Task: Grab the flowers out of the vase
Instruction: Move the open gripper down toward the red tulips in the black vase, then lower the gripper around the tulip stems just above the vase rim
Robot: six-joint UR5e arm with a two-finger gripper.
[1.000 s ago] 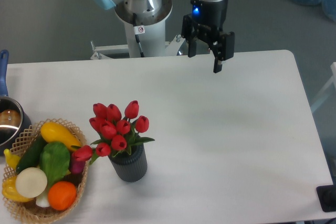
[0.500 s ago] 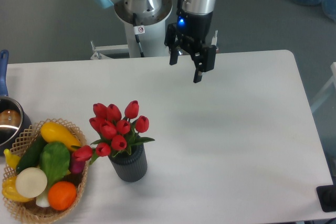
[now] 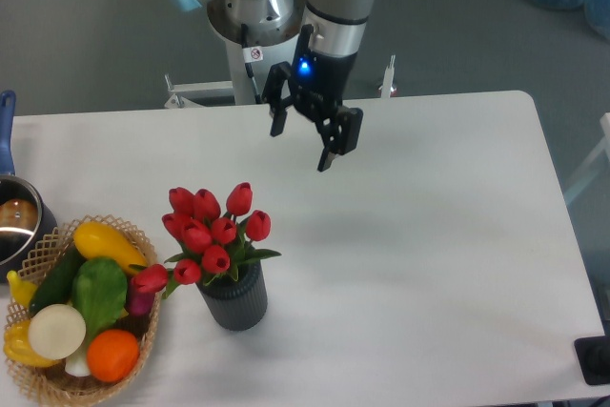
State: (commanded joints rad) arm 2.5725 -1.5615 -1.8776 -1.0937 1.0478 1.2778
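1. Tulips (image 3: 212, 233), a red bunch with green leaves, stand in the ribbed dark grey vase (image 3: 233, 297) on the white bench (image 3: 429, 235), just beside the wicker basket (image 3: 143, 331) of fruit and vegetables.
2. Gripper (image 3: 300, 145) hangs above the bench behind the bunch, up and to the right of it in the picture, well apart from the blooms. The jaws stand apart and hold nothing.
3. Change: over the last second the gripper has travelled leftward from the rear right of the bench and dropped lower, closing on the vase.
4. Meaning: this is judged to be the approach phase; no contact exists yet.
5. Next requirement: the jaws probably need to centre over the bunch and descend around it without tipping the vase.
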